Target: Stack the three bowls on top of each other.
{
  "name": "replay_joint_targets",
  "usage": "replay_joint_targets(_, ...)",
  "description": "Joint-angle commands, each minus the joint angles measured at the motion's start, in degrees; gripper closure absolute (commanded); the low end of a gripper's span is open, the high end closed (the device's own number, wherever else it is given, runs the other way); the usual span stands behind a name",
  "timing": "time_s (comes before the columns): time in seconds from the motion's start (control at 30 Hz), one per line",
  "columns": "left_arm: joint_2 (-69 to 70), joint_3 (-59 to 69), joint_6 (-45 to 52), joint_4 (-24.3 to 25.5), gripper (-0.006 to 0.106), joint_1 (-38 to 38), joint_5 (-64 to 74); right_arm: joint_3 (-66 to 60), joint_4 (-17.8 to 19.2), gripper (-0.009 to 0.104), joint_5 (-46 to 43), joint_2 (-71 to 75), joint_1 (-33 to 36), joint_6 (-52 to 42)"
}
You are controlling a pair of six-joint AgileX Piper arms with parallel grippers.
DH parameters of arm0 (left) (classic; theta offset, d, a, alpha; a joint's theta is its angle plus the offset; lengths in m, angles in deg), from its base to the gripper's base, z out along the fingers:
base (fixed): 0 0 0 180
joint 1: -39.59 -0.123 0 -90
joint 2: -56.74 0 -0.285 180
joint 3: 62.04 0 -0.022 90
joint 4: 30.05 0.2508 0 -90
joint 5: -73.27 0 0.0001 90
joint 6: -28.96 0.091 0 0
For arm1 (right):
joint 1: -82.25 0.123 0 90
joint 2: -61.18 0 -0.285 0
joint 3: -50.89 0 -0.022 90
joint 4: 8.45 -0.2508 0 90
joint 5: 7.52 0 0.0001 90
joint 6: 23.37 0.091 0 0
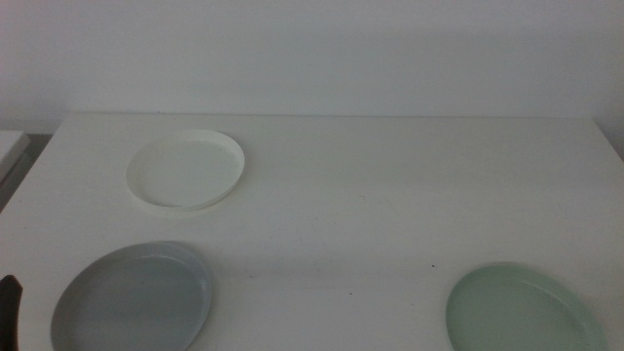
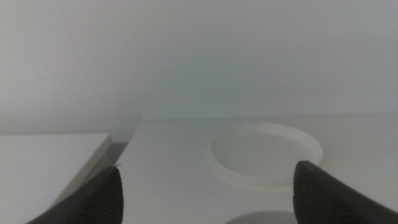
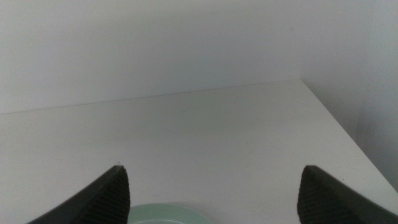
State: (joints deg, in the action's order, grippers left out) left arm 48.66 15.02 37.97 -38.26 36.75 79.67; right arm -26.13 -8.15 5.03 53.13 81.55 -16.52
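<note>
The white surface (image 1: 390,205) carries all three bowls, well apart, none stacked yet. The white bowl (image 1: 185,170) lies far back on the left; the grey bowl (image 1: 133,297) sits at the near left; the green bowl (image 1: 522,310) sits at the near right, cut by the picture's edge.

The left hand (image 2: 205,190) is moving at the near left edge, jaws spread wide and empty, just beside the grey bowl, with the white bowl straight ahead of it. The right hand (image 3: 214,193) is out of the middle view; its jaws are also wide and empty, with the green bowl's rim just before them.

So each near bowl has its own nearer hand, and the bowls, being round, offer any rim point.
</note>
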Motion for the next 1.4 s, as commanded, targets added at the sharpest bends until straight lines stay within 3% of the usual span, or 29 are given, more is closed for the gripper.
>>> replay_joint_targets(0.0, -1.98, -2.52, -0.27, -0.66, 0.007, 0.00, 1.33, -0.19, 0.60, 0.004, -0.54, 0.26, -0.44, -0.25)
replay_joint_targets(0.1, -9.95, -12.85, -0.27, -0.66, 0.007, 0.00, 10.57, -0.19, 0.60, 0.004, -0.54, 0.26, -0.44, -0.25)
replay_joint_targets(0.2, -21.55, -28.09, -0.27, 0.39, 0.007, -0.56, 28.87, -0.19, 0.60, 0.004, -0.54, 0.26, -0.44, -0.25)
replay_joint_targets(0.33, -34.11, -45.52, -0.27, 3.42, 0.007, -0.56, 50.63, -0.19, 0.60, 0.004, -0.54, 0.26, -0.44, -0.25)
replay_joint_targets(0.43, -41.52, -52.72, -0.27, 5.51, 0.007, -0.56, 58.93, -0.19, 0.60, 0.004, -0.54, 0.26, -0.44, -0.25)
replay_joint_targets(0.83, -61.26, -54.48, -6.40, 6.71, 0.007, -1.59, 57.18, -0.19, 0.60, 0.004, -0.54, 0.26, -0.44, -0.25)
replay_joint_targets(0.97, -66.02, -54.48, -0.35, 2.07, 0.007, -6.46, 56.76, -0.19, 0.60, 0.004, -0.54, 0.26, -0.44, -0.25)
replay_joint_targets(1.13, -76.35, -53.14, 10.27, -7.19, 0.007, -13.24, 53.74, -0.19, 0.60, 0.004, -0.54, 0.26, -0.44, -0.25)
replay_joint_targets(1.37, -85.80, -49.43, 10.72, -7.63, 0.007, -13.63, 44.57, -0.19, 0.60, 0.004, -0.54, 0.26, -0.44, -0.25)
